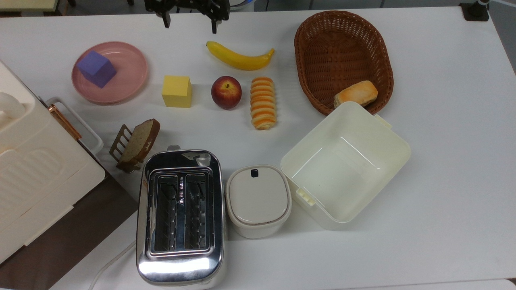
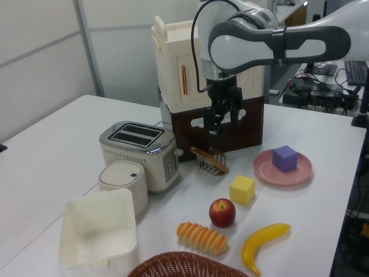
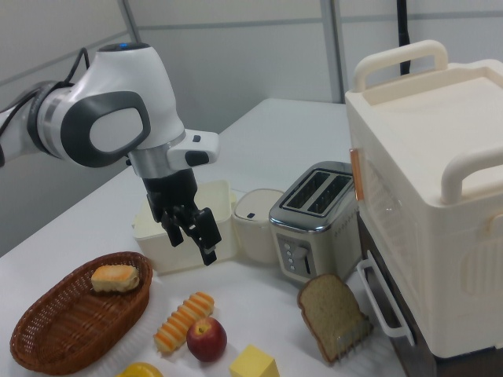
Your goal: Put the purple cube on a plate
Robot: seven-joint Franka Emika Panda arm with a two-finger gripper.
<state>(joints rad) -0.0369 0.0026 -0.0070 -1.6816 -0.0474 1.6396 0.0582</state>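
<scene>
In the top view, the nearest things on the bench (image 1: pixel 443 161) are the toaster (image 1: pixel 180 213), a small lidded pot (image 1: pixel 258 199) and an open cream box (image 1: pixel 344 161). Behind them come the bread slice (image 1: pixel 139 141) in its rack, then a row with the yellow cube (image 1: pixel 176 91), the apple (image 1: pixel 226 92) and a striped roll (image 1: pixel 263 102). The banana (image 1: pixel 240 57) and the basket (image 1: pixel 342 56) lie farther back.

The cube (image 1: pixel 96 69) sits on the plate (image 1: pixel 129 80), at the top view's left, in the left part of the plate and fully inside the rim. It stands flat and nothing touches it. The left view shows the same: the cube (image 2: pixel 285 158) rests on the plate (image 2: pixel 265 172) at the left view's right.

So the task looks done, in my judgement. The cube is placed and released. What is left is perhaps only for the arm to move away to a rest position.

The gripper (image 1: pixel 188 22) is at the far edge of the bench in the top view, high above the surface, well apart from the cube and toward the top view's right of it. Its fingers (image 1: pixel 214 25) are spread wide and hold nothing. In the left view the gripper (image 2: pixel 222 124) hangs in front of the cabinet (image 2: pixel 173 57), far from the plate. In the right view the gripper (image 3: pixel 189 234) also hangs free, fingers apart.
</scene>
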